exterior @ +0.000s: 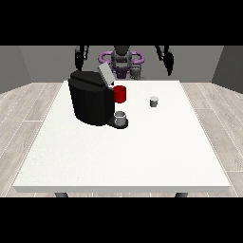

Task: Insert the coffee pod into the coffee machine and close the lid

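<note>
- Nothing of the task done yet, judging from how things lie: coffee pod (154, 101) standing upright on the white surface (123, 152), well apart from the coffee machine (90, 97), toward the view's right of it.
- Lid (105, 74) of the machine tilted up and open, ready to take a pod; no pod visible inside, though the opening itself too small to read with certainty.
- Red pod holder attached to the machine's right side; small grey cup (121, 117) sitting on the machine's base at the front.
- Left to do, by judgement: reach and grasp the pod, carry it to the open top, drop it in, push the lid down.
- Hand at the view's right (169, 62) raised above the far edge of the surface, touching nothing, holding nothing; fingers hanging down, seemingly straight and relaxed.
- Hand at the view's left (79, 57) also raised behind the machine, clear of everything; fingers too small to tell whether spread or curled.
</note>
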{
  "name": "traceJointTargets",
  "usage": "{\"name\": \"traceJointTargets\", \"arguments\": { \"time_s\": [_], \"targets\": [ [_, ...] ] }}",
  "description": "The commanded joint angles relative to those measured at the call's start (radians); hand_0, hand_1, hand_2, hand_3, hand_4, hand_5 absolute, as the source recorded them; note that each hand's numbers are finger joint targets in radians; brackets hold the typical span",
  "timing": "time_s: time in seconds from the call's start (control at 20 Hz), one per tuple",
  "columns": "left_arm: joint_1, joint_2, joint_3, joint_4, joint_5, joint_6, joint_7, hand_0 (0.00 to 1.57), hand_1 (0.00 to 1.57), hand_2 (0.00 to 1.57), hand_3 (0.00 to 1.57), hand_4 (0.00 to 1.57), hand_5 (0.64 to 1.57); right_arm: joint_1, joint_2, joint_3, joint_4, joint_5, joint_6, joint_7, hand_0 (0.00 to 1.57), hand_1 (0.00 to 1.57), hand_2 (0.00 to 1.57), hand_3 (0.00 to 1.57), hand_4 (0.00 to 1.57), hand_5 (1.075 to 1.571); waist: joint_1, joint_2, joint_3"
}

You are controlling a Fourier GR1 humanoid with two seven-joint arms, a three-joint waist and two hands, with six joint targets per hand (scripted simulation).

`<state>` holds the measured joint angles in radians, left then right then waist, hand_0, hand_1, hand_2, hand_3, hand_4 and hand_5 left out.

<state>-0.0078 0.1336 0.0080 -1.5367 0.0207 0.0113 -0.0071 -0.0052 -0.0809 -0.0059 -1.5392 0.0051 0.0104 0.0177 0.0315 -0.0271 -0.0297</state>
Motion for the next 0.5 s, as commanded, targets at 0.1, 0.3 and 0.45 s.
{"name": "traceJointTargets", "arguments": {
  "time_s": [0.1, 0.3, 0.45],
  "targets": [
    [0.012, -0.008, -0.015, 0.015, 0.003, -0.043, -0.072, 0.00, 0.00, 0.00, 0.00, 0.00, 1.571, 0.019, 0.041, 0.054, -0.023, 0.047, -0.038, 0.056, 0.00, 0.00, 0.00, 0.00, 0.13, 1.571, -0.031, -0.026, 0.0293],
    [-0.004, 0.096, -0.010, -0.010, -0.057, -0.089, -0.113, 0.00, 0.00, 0.00, 0.00, 0.00, 1.571, 0.021, 0.045, -0.080, 0.013, -0.017, -0.083, -0.115, 0.00, 0.00, 0.00, 0.00, 0.13, 1.571, -0.071, -0.011, 0.0309],
    [-0.068, 0.137, 0.038, 0.061, -0.059, -0.103, -0.117, 0.00, 0.00, 0.00, 0.00, 0.00, 1.571, -0.025, 0.036, -0.096, -0.008, -0.040, -0.071, -0.124, 0.00, 0.00, 0.00, 0.00, 0.09, 1.571, -0.104, 0.052, 0.0298]
  ]
}}
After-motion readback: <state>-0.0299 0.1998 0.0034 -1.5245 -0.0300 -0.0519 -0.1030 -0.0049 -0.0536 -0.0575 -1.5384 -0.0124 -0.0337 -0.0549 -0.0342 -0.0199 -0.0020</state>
